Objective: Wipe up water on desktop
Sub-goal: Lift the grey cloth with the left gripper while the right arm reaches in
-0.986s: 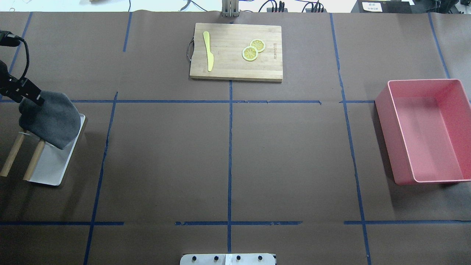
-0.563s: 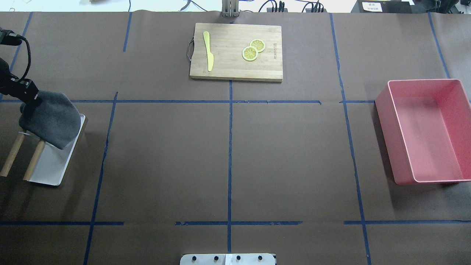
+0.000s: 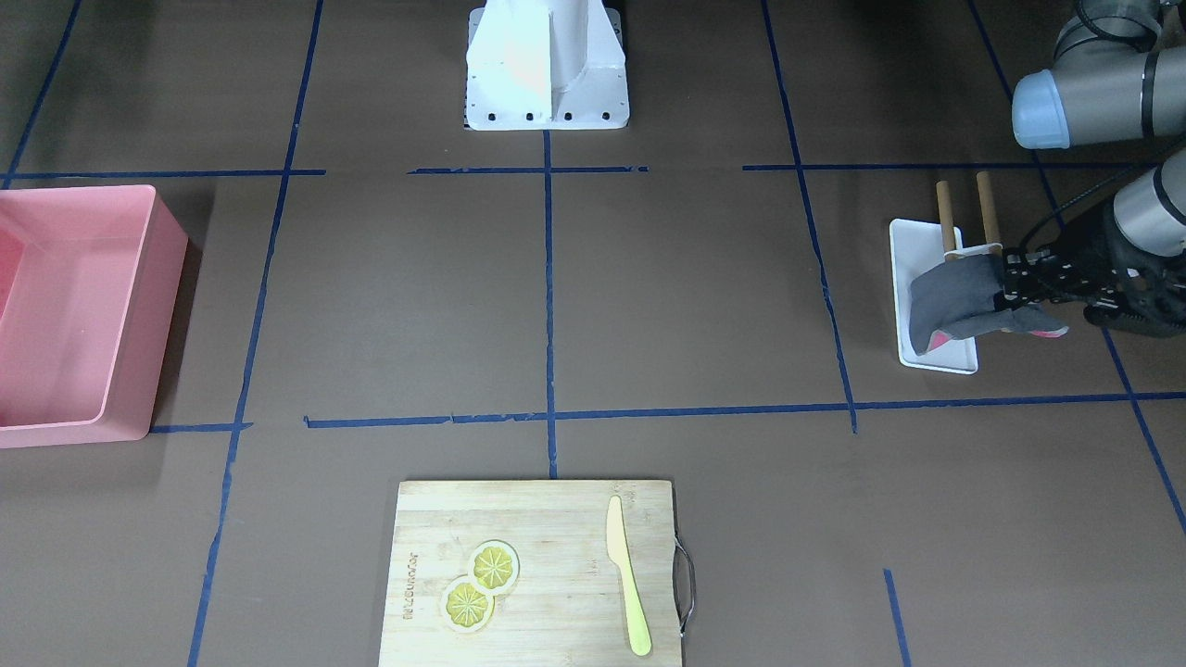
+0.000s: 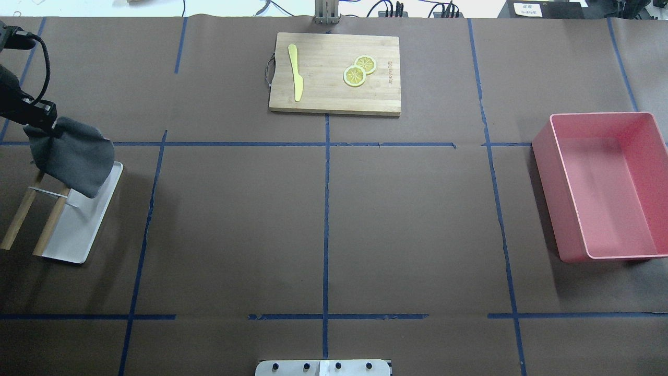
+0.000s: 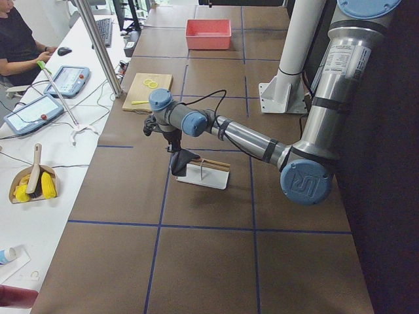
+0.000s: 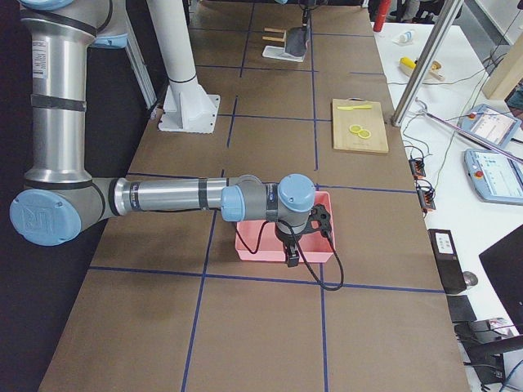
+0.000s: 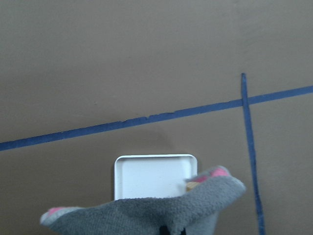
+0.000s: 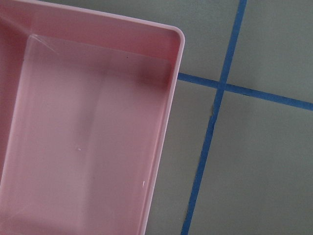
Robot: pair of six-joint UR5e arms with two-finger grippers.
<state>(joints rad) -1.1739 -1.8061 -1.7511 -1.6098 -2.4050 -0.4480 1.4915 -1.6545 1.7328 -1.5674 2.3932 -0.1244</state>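
Clamping a grey cloth (image 4: 70, 159), the left gripper (image 4: 46, 124) is holding it over a white rack (image 4: 78, 235) standing on the desktop (image 4: 323, 219). The right gripper (image 6: 292, 255) is hovering at a pink bin's (image 4: 548, 183) edge; whether it is parted cannot be told.

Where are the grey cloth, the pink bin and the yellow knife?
grey cloth (image 4: 73, 156), overhead view, middle of the fabric.
pink bin (image 4: 559, 198), overhead view, left outer wall.
yellow knife (image 4: 297, 73), overhead view, its middle.

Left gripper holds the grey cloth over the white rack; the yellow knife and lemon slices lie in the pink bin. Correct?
No: the overhead view shows the knife and lemon slices on the bamboo cutting board; the pink bin is empty. The grey cloth part is right.
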